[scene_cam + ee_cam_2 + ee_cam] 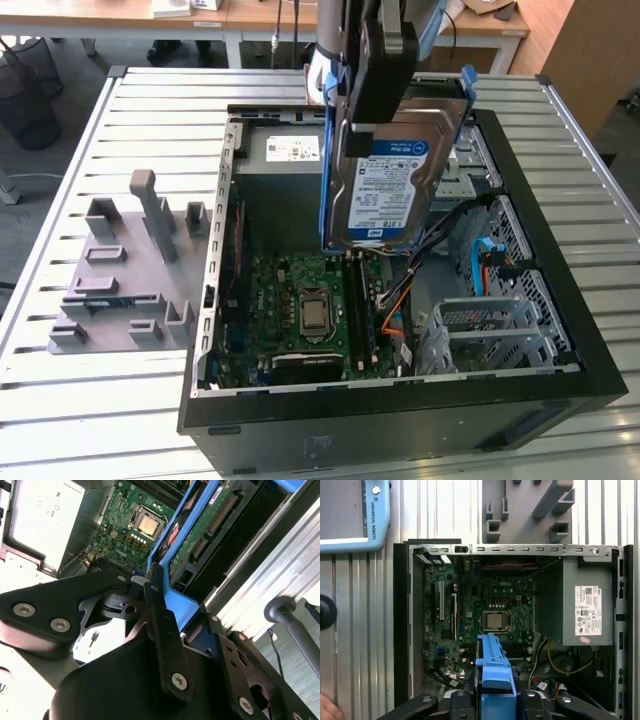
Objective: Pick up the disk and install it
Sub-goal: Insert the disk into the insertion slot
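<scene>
We see the gripper (372, 118) clamped on the top edge of the disk (388, 190), which hangs upright just below it. Further below lies the open computer case (400, 405) on the bench (90, 420).

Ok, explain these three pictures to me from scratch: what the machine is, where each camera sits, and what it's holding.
This is one robot arm ending in a gripper, a two-fingered clamp. The exterior view comes from a camera off the arm, looking down on a slatted metal table. On it lie an open computer case, its motherboard exposed, and a grey plate of holder blocks. Both wrist views come from cameras riding on the arm, looking past the gripper into the case. The gripper is shut on the disk, a silver hard drive in a blue frame, held upright above the case and not yet installed.
</scene>
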Robot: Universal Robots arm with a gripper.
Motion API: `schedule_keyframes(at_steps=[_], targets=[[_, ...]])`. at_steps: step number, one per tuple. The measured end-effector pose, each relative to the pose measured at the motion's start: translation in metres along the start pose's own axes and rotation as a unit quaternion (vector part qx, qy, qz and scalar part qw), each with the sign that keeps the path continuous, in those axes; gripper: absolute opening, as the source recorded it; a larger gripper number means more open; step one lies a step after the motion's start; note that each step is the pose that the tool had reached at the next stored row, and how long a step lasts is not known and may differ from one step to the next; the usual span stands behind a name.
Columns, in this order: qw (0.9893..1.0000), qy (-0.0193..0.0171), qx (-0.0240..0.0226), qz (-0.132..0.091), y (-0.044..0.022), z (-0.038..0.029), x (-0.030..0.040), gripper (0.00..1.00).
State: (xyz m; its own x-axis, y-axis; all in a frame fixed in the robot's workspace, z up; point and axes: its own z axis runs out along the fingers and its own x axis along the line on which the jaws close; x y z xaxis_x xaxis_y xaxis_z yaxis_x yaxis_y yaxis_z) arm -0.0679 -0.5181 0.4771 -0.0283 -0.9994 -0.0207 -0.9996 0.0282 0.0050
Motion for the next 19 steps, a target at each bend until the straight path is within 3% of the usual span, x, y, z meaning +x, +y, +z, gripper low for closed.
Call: schedule_keyframes(at_steps=[7,19], targets=[[1.0000,0.0000,0.0000,0.000,-0.0047,0.0040,0.0136,0.36],[1.0000,0.0000,0.0000,0.000,-0.0252,0.0115,0.0241,0.36]])
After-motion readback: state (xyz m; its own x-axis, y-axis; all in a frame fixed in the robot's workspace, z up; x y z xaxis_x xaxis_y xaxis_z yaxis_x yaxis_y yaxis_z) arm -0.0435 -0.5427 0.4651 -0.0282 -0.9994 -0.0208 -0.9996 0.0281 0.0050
